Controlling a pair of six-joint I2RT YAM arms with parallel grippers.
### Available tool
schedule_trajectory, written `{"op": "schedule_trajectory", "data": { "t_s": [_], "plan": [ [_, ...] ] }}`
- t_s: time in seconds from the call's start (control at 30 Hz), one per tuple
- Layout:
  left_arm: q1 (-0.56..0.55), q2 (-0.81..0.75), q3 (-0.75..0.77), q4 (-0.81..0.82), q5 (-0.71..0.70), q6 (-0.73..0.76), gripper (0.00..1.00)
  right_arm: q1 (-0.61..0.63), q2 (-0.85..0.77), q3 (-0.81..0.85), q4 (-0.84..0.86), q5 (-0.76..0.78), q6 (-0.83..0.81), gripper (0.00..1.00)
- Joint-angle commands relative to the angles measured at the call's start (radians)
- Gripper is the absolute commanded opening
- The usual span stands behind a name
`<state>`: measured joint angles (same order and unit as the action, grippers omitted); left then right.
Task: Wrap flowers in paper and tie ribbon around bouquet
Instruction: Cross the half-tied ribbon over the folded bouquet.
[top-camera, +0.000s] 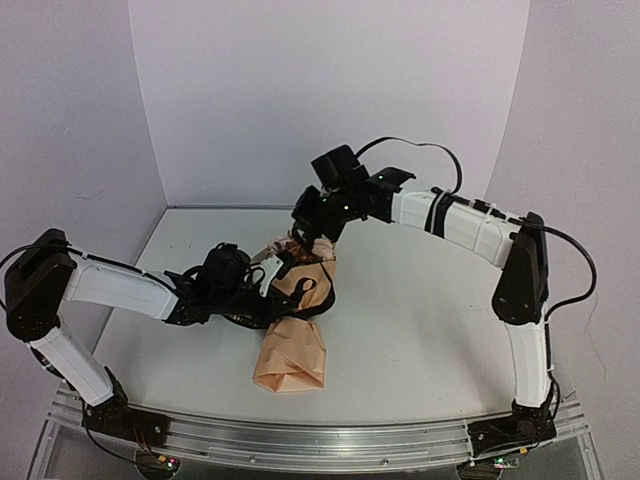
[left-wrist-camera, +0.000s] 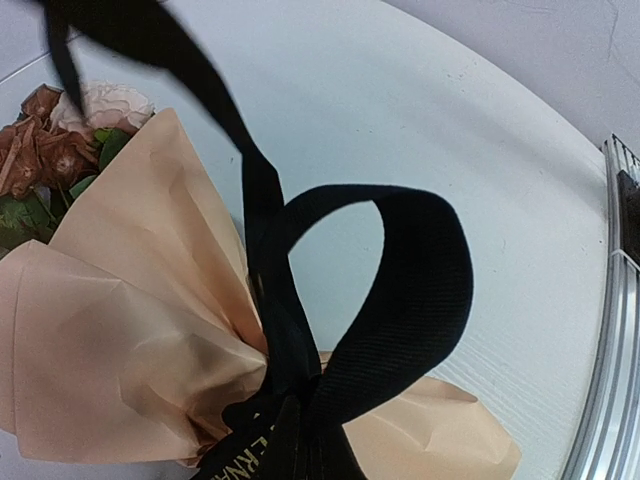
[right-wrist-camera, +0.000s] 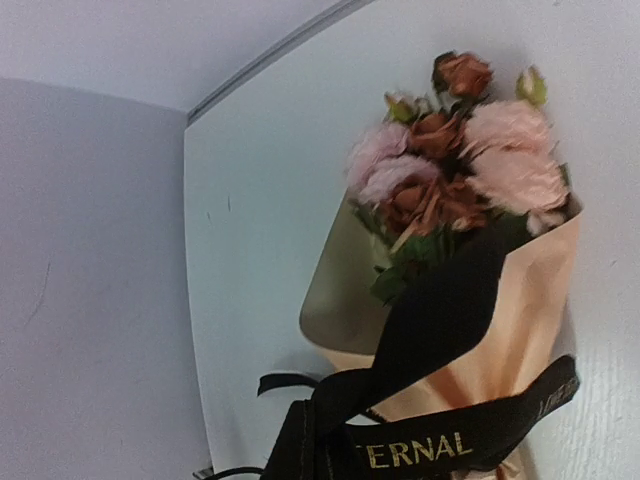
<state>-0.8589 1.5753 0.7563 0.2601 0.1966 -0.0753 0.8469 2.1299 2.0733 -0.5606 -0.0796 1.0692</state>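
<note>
Ribbon (left-wrist-camera: 420, 290) fills the near field of both wrist views. A wide black loop stands directly ahead of the left pincer (top-camera: 262, 283), and 1 strand climbs from the crossing toward the upper left. Both pincers are closed. Fingertips show at the bottom edge of both wrist views, and the ribbon runs straight in under each lens, so each pincer is judged to be clamped on a ribbon end.

The bouquet (top-camera: 292, 350) lies on the tabletop (top-camera: 420, 330), with its waist just ahead of the left pincer and its blooms below the right pincer (top-camera: 318, 232). The paper (left-wrist-camera: 130, 330) is gathered at the waist where the ribbon crosses. The flowers (right-wrist-camera: 450, 160) show beyond the right pincer, above the paper's open edge.

Hazards:
1. The loop is slack and not cinched. Uneven pull by the 2 pincers can draw an end through and undo the crossing.
2. Upward pull from the right pincer can lift or drag the bouquet, since nothing else pins it.
3. Excess tension at the waist can crush the paper or bend stems.
4. Thin fabric can slip out of a closed pincer.
</note>
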Motion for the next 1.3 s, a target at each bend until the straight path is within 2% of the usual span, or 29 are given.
{"op": "schedule_trajectory", "data": {
  "t_s": [0.0,0.23,0.47,0.57,0.73,0.97,1.1,1.27],
  "plan": [
    [-0.005,-0.046,-0.036,0.103,-0.007,0.012,0.00,0.032,0.098,0.092,0.031,-0.208,0.015,0.00],
    [-0.003,-0.060,-0.107,0.193,0.024,-0.046,0.00,0.047,0.141,0.082,0.136,-0.392,0.051,0.00],
    [0.007,-0.047,-0.155,0.292,0.045,-0.105,0.00,0.062,0.134,0.029,0.183,-0.498,0.046,0.00],
    [0.013,-0.039,-0.176,0.338,0.046,-0.130,0.00,0.063,0.113,-0.036,0.182,-0.489,0.032,0.00],
    [0.015,-0.023,-0.181,0.345,0.048,-0.133,0.00,0.063,0.112,-0.088,0.172,-0.506,0.012,0.15],
    [0.020,-0.021,-0.187,0.342,0.043,-0.140,0.00,0.063,0.033,-0.132,0.118,-0.421,-0.080,0.54],
    [0.026,-0.013,-0.179,0.337,0.050,-0.140,0.00,0.060,-0.008,-0.144,0.069,-0.364,-0.124,0.66],
    [0.028,-0.012,-0.173,0.332,0.054,-0.139,0.00,0.053,-0.094,-0.216,0.047,-0.284,-0.163,0.75]
  ]
}}
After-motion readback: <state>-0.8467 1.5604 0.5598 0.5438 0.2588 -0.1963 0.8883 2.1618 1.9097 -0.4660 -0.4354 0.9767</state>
